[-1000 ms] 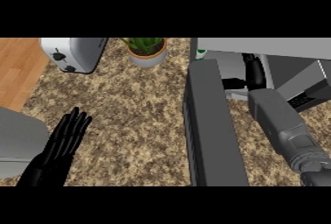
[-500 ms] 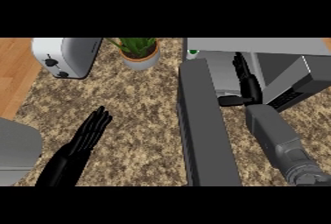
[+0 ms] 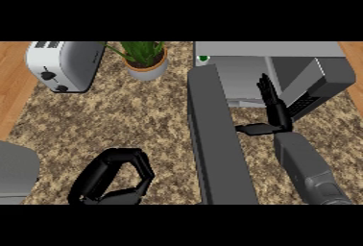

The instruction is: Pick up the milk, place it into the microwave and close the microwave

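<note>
The worktop (image 3: pixel 142 122) has a speckled brown and cream stone surface, with strips of bare wood showing along its left and far right edges. On it, at the far left, lies a silver toaster (image 3: pixel 62 65). Just to the right of the toaster stands a potted plant (image 3: pixel 145 60) in a light grey pot with an orange-brown rim. Further right stands a grey microwave (image 3: pixel 273 72), its dark door (image 3: pixel 216 139) swung open over the stone.
</note>
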Robot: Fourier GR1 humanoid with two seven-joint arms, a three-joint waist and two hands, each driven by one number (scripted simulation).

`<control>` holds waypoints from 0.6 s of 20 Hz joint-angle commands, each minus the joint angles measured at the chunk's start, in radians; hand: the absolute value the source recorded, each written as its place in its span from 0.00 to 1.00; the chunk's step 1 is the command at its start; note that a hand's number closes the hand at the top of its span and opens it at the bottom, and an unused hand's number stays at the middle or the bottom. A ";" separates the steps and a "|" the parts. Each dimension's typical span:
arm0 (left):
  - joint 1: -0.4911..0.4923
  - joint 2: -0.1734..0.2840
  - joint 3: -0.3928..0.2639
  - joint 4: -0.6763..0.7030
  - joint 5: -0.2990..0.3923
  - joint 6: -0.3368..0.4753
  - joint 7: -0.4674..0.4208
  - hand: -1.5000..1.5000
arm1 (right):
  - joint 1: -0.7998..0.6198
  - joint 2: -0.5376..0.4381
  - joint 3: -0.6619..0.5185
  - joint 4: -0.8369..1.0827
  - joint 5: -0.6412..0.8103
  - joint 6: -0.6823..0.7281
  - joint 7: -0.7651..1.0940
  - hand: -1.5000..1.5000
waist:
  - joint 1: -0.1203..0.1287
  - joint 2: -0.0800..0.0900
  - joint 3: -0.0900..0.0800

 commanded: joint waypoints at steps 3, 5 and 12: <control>-0.151 -0.017 0.026 0.106 -0.018 0.010 0.065 1.00 | 0.117 -0.026 0.034 -0.146 -0.010 0.096 0.011 0.00 | -0.023 -0.010 -0.002; -0.124 -0.030 -0.040 0.202 -0.148 0.060 -0.055 1.00 | 0.181 0.033 0.056 -0.195 -0.003 0.054 -0.022 0.00 | -0.028 -0.011 -0.002; -0.220 -0.037 -0.185 0.390 -0.150 0.062 -0.041 1.00 | 0.352 -0.041 0.089 -0.406 -0.022 0.140 0.034 0.00 | -0.054 -0.015 -0.004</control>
